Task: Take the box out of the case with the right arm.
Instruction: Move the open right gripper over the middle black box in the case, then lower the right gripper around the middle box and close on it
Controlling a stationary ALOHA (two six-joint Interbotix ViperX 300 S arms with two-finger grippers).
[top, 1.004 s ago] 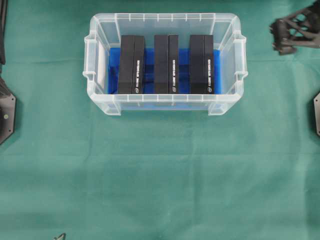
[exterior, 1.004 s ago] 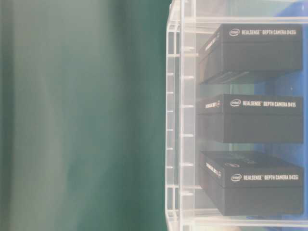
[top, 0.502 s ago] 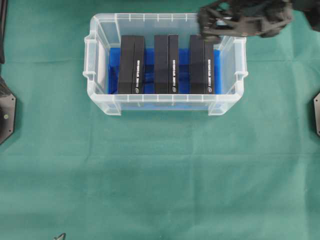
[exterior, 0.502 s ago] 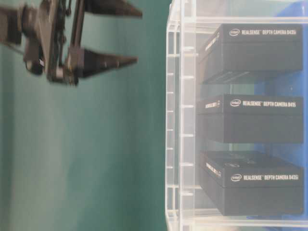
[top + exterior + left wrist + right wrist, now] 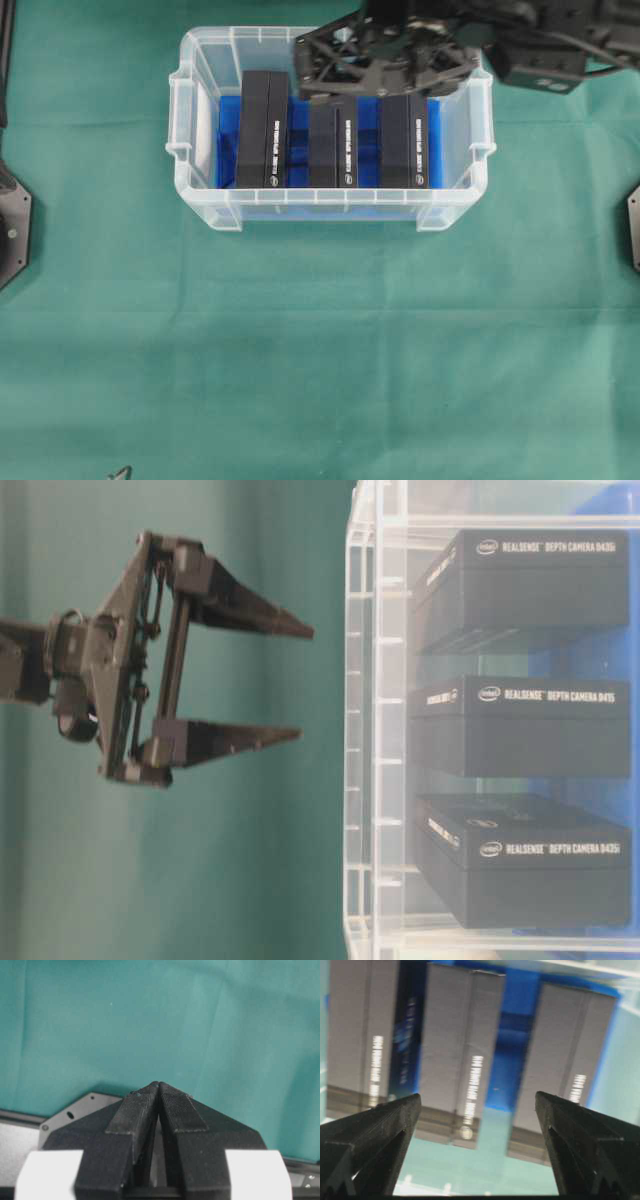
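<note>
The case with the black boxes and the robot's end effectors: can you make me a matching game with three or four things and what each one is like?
Things:
1. case
2. middle box
3. right end effector
4. left end effector

What it is like:
A. shut, fingertips together
B. open wide, holding nothing
C. clear plastic with a blue floor
D. black, standing between two others

Pairs: 1-C, 2-D, 3-B, 4-A
</note>
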